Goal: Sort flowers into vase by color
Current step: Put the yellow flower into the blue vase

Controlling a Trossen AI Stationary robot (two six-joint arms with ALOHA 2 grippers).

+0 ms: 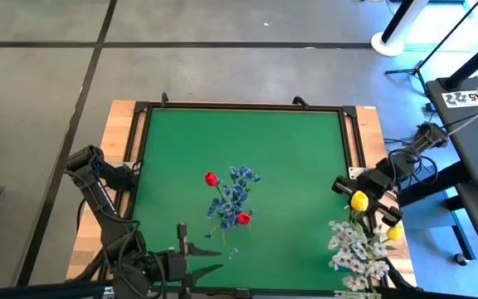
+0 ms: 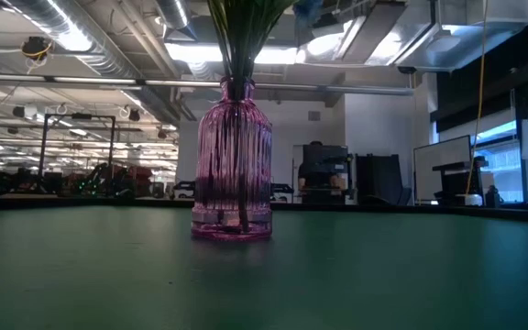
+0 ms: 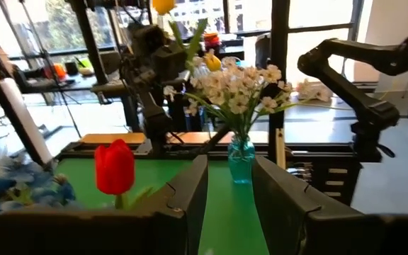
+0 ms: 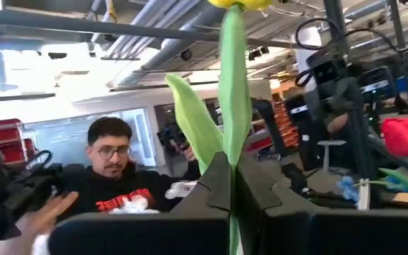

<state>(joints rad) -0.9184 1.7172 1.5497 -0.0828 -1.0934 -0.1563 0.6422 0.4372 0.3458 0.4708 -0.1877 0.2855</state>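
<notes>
Pretty far along, I reckon: reds [image 1: 211, 178] and blues [image 1: 237, 194] sit in the purple vase [image 2: 232, 165]. Right gripper [image 1: 363, 199], clamped on a yellow tulip [image 1: 358, 199], hovers just beside the whitish bunch [image 1: 355, 246]. Left gripper [image 1: 191, 256] waits, fingers apart.

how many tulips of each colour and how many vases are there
red tulips: 2
yellow tulips: 2, one in the right end effector, one in the teal vase
vases: 2, teal and purple
total: 6
</notes>
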